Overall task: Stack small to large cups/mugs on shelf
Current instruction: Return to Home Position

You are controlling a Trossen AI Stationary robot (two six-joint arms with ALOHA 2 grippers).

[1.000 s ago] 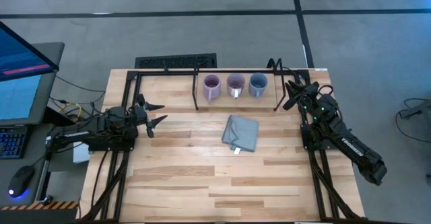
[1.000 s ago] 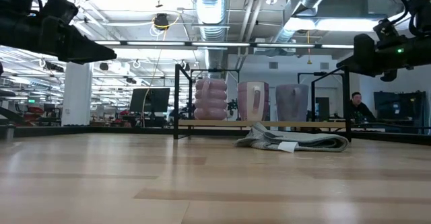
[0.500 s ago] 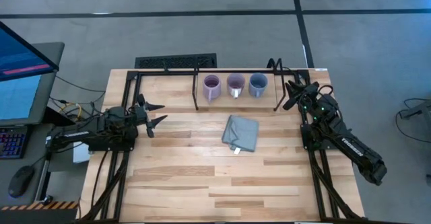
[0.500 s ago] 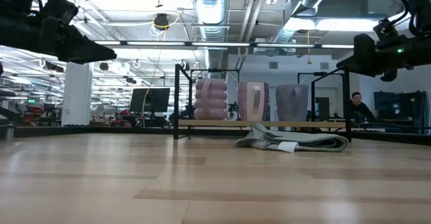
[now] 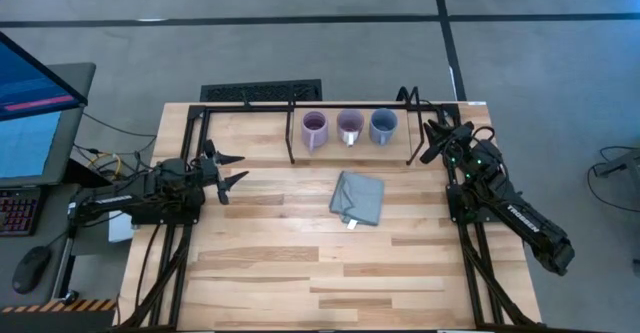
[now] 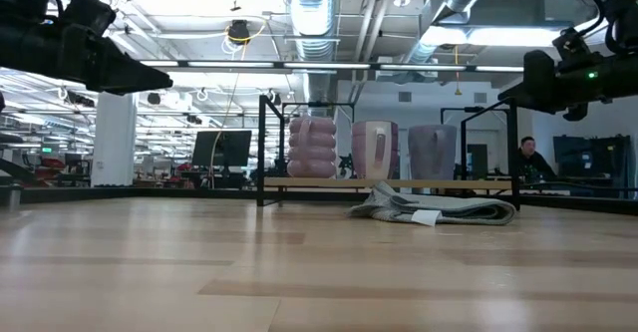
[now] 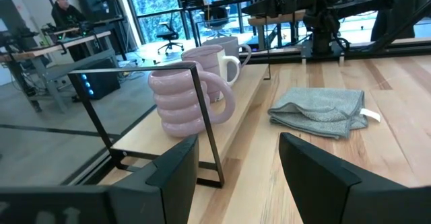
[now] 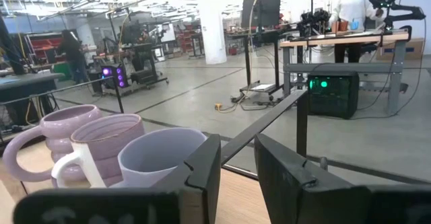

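Three mugs stand upright in a row on the shelf (image 5: 410,143) at the table's far side: a ribbed purple mug (image 5: 314,130), a lavender mug (image 5: 350,127) with a white handle, and a blue-grey mug (image 5: 383,125). They rest on their bases on the shelf's light board (image 6: 329,183). My left gripper (image 5: 236,170) hovers open at the left edge, pointing level toward the shelf's left end. My right gripper (image 5: 428,139) hovers just right of the shelf, its fingers a little apart with nothing between them; the blue-grey mug (image 8: 161,158) is nearest to it.
A folded grey cloth (image 5: 358,197) with a white tag lies on the table in front of the shelf. Black frame rails (image 5: 190,133) run along the left, far and right edges. A monitor (image 5: 30,113) stands off the table's left side.
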